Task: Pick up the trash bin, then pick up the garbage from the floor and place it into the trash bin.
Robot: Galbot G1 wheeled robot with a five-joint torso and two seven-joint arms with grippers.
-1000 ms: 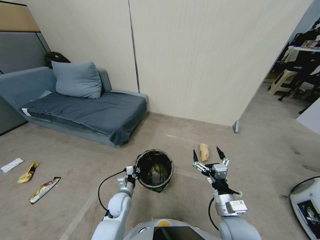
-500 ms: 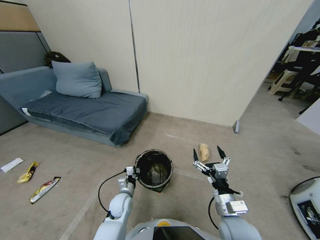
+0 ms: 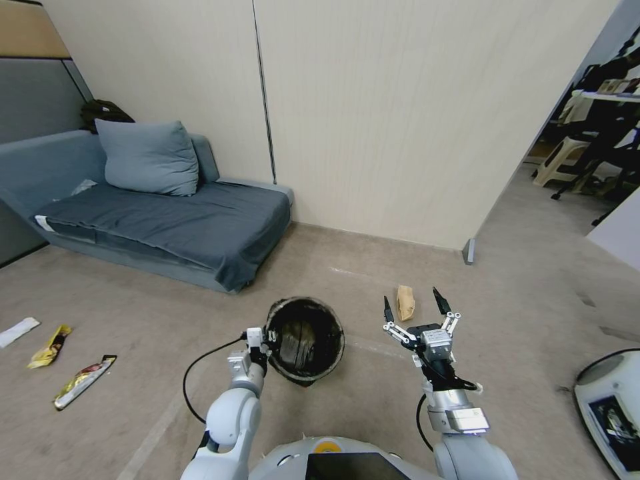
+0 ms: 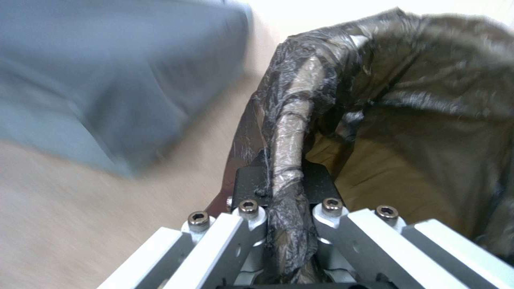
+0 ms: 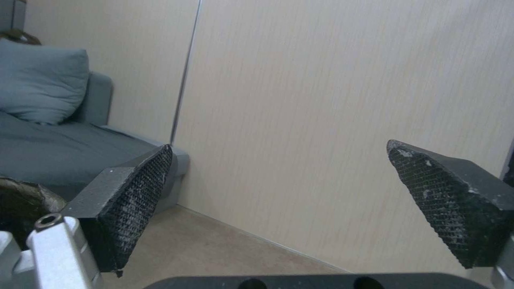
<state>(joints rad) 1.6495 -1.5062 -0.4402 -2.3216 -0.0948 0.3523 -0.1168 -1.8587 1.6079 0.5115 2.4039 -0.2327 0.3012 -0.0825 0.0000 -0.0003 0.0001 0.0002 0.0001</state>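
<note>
Gripping the bag-lined rim of the trash bin (image 3: 305, 340), the left gripper (image 3: 259, 341) holds it off the floor, mouth tipped toward the robot. The right gripper (image 3: 413, 307) hovers spread and empty above a brown paper piece (image 3: 405, 302). With the bin in hand, collecting appears next, calling for a descent onto that scrap.

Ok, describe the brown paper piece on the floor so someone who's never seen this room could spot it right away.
Start at the tall beige wall panel right of the grey-blue sofa and look down to the carpet in front. The small crumpled brown paper piece lies there alone, beyond the open right end effector. Unlike the flat yellow snack wrappers far left, it is tan and lumpy.
</note>
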